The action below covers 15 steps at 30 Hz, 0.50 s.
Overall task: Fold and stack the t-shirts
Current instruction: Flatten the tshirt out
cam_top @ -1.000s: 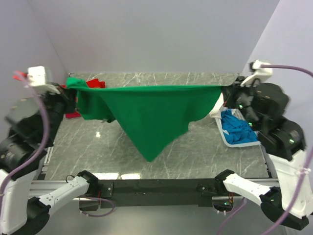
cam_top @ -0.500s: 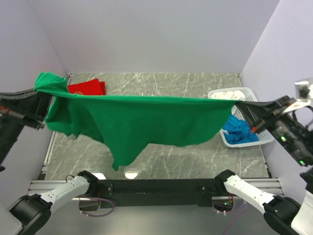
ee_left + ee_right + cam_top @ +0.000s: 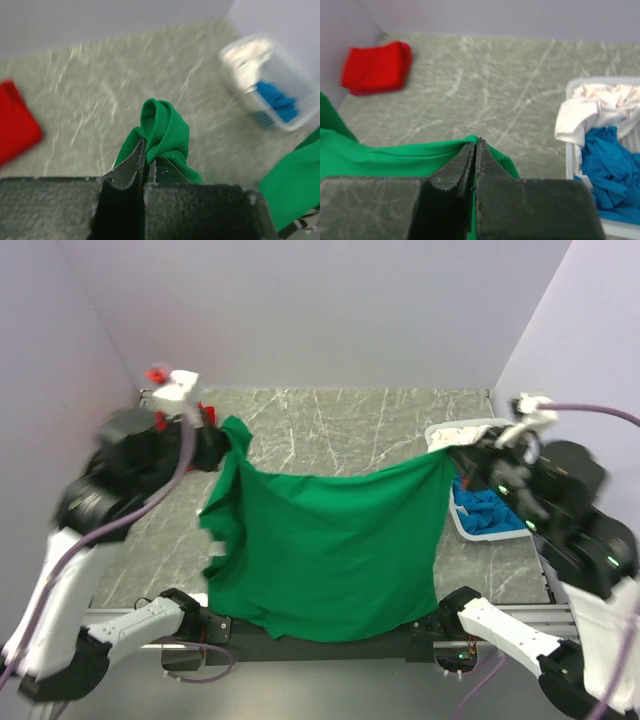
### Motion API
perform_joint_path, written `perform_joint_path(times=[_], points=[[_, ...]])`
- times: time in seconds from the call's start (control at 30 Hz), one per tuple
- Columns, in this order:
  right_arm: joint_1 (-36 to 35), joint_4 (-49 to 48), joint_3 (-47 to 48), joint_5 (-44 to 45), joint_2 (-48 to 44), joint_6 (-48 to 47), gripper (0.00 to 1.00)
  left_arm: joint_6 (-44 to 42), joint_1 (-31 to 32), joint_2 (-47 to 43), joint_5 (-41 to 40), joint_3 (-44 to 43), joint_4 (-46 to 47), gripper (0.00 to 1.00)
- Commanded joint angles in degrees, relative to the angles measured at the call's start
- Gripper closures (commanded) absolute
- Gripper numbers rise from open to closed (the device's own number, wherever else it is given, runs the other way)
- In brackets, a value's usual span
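The bright green t-shirt (image 3: 330, 550) hangs between my two grippers as a wide sheet, its lower hem draped over the table's near edge. My left gripper (image 3: 225, 435) is shut on the shirt's upper left corner, a bunched green fold (image 3: 162, 125) pinched at its tips (image 3: 145, 149). At the upper right corner my right gripper (image 3: 450, 455) is shut on the green edge (image 3: 420, 152), tips (image 3: 476, 144) together. The folded red t-shirt (image 3: 377, 67) lies at the far left of the table; my left arm mostly hides it in the top view.
A white lattice basket (image 3: 570, 150) stands at the right, holding a crumpled blue t-shirt (image 3: 607, 170) and a white one (image 3: 590, 107). It shows in the top view too, as the basket (image 3: 462, 525) behind my right arm. Grey marble tabletop (image 3: 340, 425) stretches behind the green shirt.
Both arms have swung inward and lower. The green shirt, stretched taut and high before, now sags between the grippers and hangs down over the near edge.
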State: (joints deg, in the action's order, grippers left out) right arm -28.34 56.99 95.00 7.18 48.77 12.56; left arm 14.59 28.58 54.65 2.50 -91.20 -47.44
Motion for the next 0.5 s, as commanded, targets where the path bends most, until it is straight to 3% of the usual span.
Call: perform_joint_path(times=[0.0, 0.07, 0.17, 0.3, 0.47], points=[[0.48, -7.77, -5.51, 6.00, 4.21, 0.28, 1.00, 1.67, -0.36, 5.61, -8.72, 4.88, 5.43, 1.00], [0.65, -9.79, -6.67, 9.60, 6.15, 0.19, 1.00, 1.67, -0.98, 9.31, -17.47, 4.89, 5.17, 1.00], [1.88, -11.90, -6.41, 11.10, 9.84, -0.60, 1.00, -0.17, -2.56, 14.07, -22.26, 3.14, 9.09, 0.99], [3.20, -12.78, 0.24, 11.36, 14.58, -2.01, 1.00, -2.89, -3.09, 15.83, -21.40, -2.04, 13.33, 0.99], [3.38, -10.68, 8.87, 10.75, 18.11, -3.42, 1.00, -5.71, -3.09, 17.50, -19.55, -12.49, 11.06, 0.99]])
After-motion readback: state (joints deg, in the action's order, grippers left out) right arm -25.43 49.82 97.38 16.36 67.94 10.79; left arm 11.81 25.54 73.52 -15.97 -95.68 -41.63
